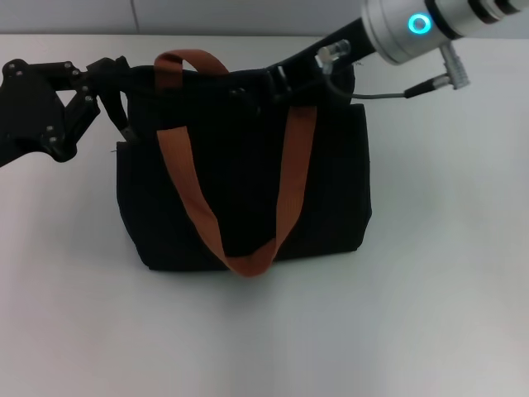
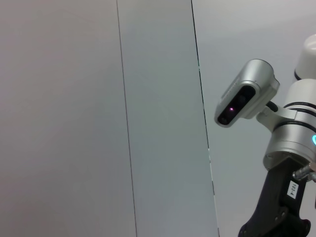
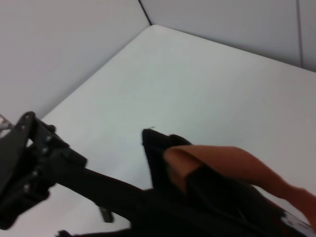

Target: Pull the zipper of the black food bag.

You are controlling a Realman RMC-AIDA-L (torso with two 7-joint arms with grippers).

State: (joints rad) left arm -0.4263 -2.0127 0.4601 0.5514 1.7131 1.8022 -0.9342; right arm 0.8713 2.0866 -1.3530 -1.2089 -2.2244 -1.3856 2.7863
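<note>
Left gripper [image 1: 116, 103] reaches in at the upper left corner of the black food bag [image 1: 240, 198], its fingers pinching the fabric edge there; the bag stands mid-table [image 1: 430, 314], orange-brown straps [image 1: 289, 182] draped down its front. Right gripper [image 1: 277, 83] sits at the bag's top edge right of centre; whether its fingers are spread or pressed together cannot be told, and the zipper is not discernible.

My head camera looks down on the black food bag [image 1: 248, 178]. My left wrist camera faces the wall [image 2: 98, 118]; my right wrist camera sits close above the bag's top.
</note>
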